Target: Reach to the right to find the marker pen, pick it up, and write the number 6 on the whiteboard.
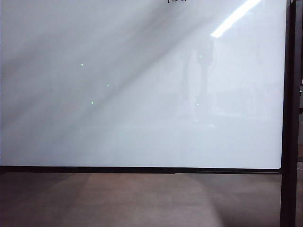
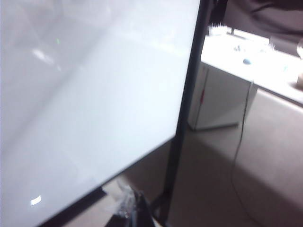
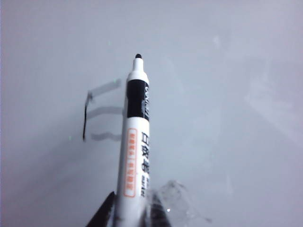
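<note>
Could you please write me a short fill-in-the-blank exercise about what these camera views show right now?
1. The right gripper holds a ___ pen.
2. The marker pen is uncapped, and its tip is coloured ___.
3. The stroke already drawn on the whiteboard is ___ in colour.

Missing words: marker; black; black

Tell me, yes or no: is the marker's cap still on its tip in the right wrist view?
No. The marker in the right gripper shows a bare black tip pointing at the whiteboard.
</note>
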Motion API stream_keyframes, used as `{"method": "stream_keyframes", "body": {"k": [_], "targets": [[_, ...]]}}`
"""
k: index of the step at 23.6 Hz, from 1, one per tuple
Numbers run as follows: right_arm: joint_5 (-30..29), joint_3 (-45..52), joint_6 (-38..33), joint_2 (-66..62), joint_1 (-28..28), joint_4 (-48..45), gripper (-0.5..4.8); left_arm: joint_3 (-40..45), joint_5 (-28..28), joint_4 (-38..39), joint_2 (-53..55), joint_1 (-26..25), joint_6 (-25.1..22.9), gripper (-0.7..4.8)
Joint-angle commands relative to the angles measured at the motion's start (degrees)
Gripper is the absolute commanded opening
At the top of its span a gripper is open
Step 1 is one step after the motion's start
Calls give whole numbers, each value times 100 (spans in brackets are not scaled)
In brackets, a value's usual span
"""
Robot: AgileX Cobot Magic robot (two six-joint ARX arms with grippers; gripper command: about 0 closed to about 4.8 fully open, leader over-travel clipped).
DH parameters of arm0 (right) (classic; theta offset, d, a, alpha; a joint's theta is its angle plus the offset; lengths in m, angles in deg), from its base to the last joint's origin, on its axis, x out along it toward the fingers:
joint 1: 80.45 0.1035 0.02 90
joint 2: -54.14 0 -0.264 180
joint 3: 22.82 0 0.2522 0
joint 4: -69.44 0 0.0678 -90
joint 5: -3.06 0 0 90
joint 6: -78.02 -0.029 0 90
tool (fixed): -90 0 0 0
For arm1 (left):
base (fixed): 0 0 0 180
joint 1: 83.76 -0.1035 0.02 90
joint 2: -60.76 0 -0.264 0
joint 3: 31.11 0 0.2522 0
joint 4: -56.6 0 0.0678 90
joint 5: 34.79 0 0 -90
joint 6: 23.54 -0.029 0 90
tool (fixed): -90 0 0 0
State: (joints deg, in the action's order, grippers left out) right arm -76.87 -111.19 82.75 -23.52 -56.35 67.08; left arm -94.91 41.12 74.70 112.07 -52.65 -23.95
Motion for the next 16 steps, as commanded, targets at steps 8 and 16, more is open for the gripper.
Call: {"method": "stream_keyframes", "body": {"k": [8, 16], "targets": [[358, -28, -17, 1762, 0, 1670, 21, -42, 509, -31, -787, -4, -50, -6], [481, 372, 157, 2704, 0, 2750, 21, 354, 774, 1067, -1919, -4, -286, -6]]}}
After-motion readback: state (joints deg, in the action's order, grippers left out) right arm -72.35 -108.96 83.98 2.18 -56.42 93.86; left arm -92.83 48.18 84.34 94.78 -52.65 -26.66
